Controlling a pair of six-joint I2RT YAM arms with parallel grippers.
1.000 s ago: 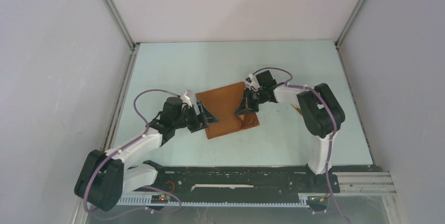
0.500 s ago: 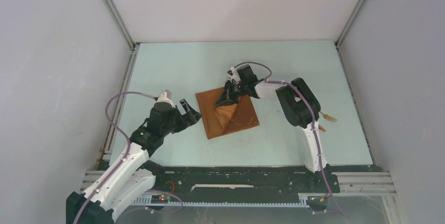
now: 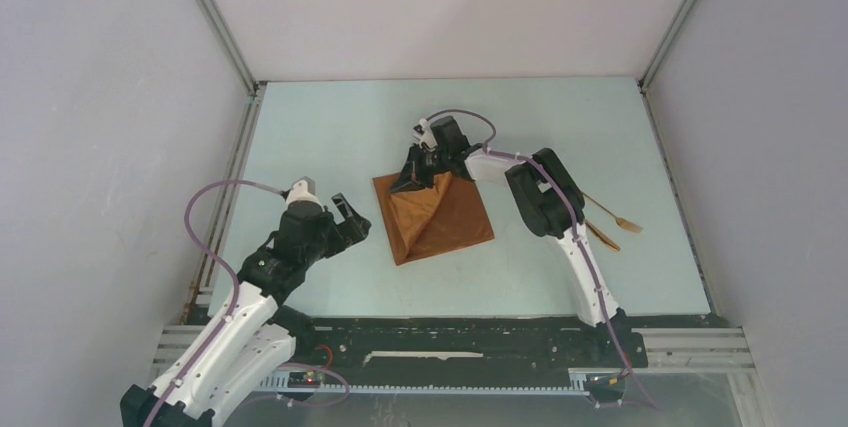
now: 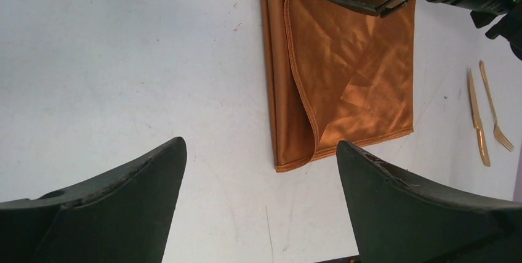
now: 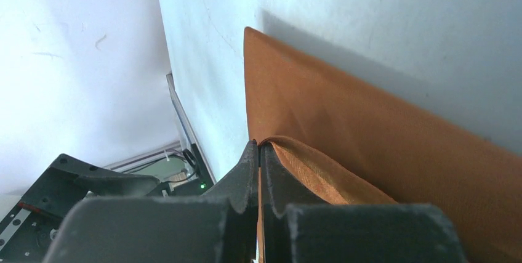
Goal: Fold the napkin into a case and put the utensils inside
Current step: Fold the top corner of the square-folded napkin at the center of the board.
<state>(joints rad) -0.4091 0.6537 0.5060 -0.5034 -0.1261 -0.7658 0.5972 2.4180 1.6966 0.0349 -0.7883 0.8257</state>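
At the near edge, the black rail (image 3: 450, 332) carries both arm bases. Just beyond it the left gripper (image 3: 352, 215) hangs over the bare table (image 3: 320, 127), jaws spread wide with nothing between them, a little apart from the napkin's left edge. The napkin (image 3: 445, 222) lies mid-table, partly folded, with one flap drawn across toward its far left corner. There the right gripper (image 3: 408, 182) is clamped tight on the flap. The right arm's elbow (image 3: 540, 192) stands between the cloth and the utensils (image 3: 608, 222), which lie well off to the right.

From overhead the gripper body hides the pinch. The right wrist view shows its fingers (image 5: 246, 170) meeting on the hemmed edge. The left wrist view shows the fork (image 4: 494, 112) lying just beside a second gold piece (image 4: 477, 121).
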